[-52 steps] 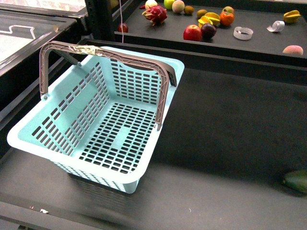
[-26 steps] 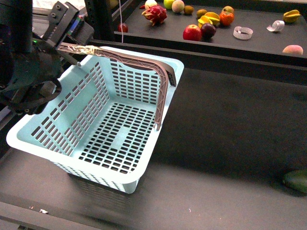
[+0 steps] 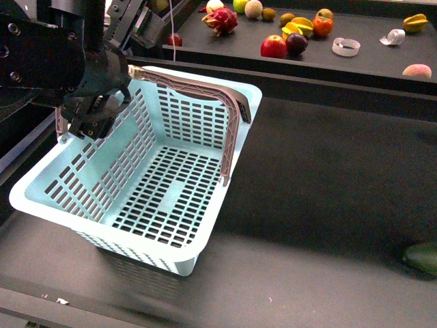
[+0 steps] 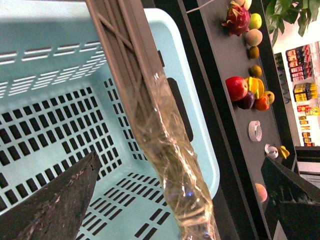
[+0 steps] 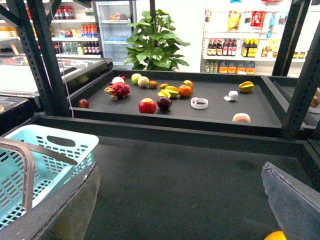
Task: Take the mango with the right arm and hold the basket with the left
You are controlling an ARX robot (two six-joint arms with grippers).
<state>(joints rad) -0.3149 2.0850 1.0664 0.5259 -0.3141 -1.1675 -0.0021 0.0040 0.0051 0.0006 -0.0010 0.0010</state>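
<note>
The basket [image 3: 171, 205] is light blue-green plastic with rows of little slots in its walls and floor. It sits on the dark tabletop [image 3: 328, 178] in the left half of the front view, turned at a slant. Its grey-brown handles stand up. The taped handle [image 4: 170, 175] has clear, crinkly tape wound round it.

The left hand [image 4: 178, 165] is spread wide. Its black fingers [image 4: 55, 200] stand on either side of the taped handle and do not touch it. The right hand [image 5: 180, 170] is spread wide too, over the bare tabletop, with nothing between its fingers.

The mango [image 5: 275, 235] is hard to see. Only a small yellow-orange bit peeks in at the bottom edge of the right wrist view, low on the right, so it is hard to be sure.

The black left arm [image 3: 61, 61] hides the basket's upper left corner. A dark green fruit [image 3: 422, 258] is cut off at the right edge of the front view. The fruits on the shelf [image 3: 369, 61] at the top look small.
</note>
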